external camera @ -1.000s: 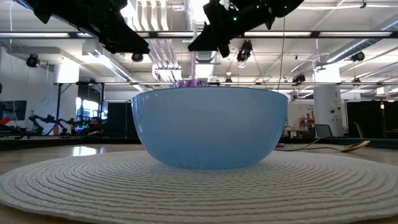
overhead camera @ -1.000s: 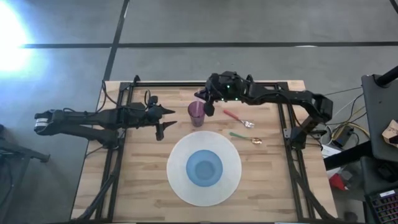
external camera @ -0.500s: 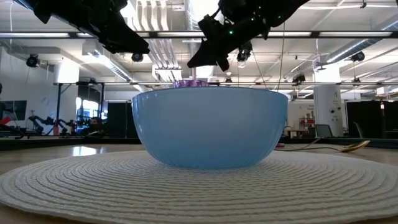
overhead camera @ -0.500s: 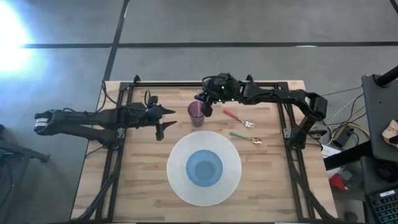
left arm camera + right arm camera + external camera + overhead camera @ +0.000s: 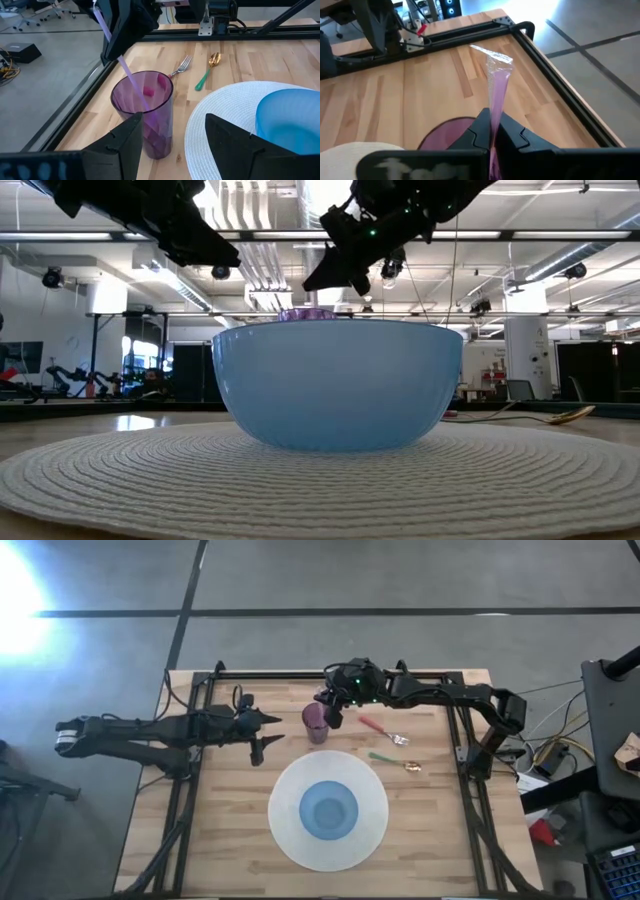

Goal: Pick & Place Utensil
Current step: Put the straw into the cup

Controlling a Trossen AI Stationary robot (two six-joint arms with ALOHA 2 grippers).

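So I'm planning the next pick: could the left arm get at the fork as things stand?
Probably not easily. The purple cup and the right gripper, shut on a purple straw over that cup, stand between the open left gripper and the fork.

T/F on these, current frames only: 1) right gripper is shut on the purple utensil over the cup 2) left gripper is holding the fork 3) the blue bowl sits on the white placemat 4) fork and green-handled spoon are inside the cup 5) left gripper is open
1) True. The right gripper is shut on the purple utensil, whose lower end reaches into the purple cup.
2) False. The left gripper holds nothing; the fork lies on the table.
3) True. The blue bowl sits mid-placemat.
4) False. Fork and green-handled spoon lie on the table, right of the cup.
5) True. Its fingers stand apart, left of the cup.
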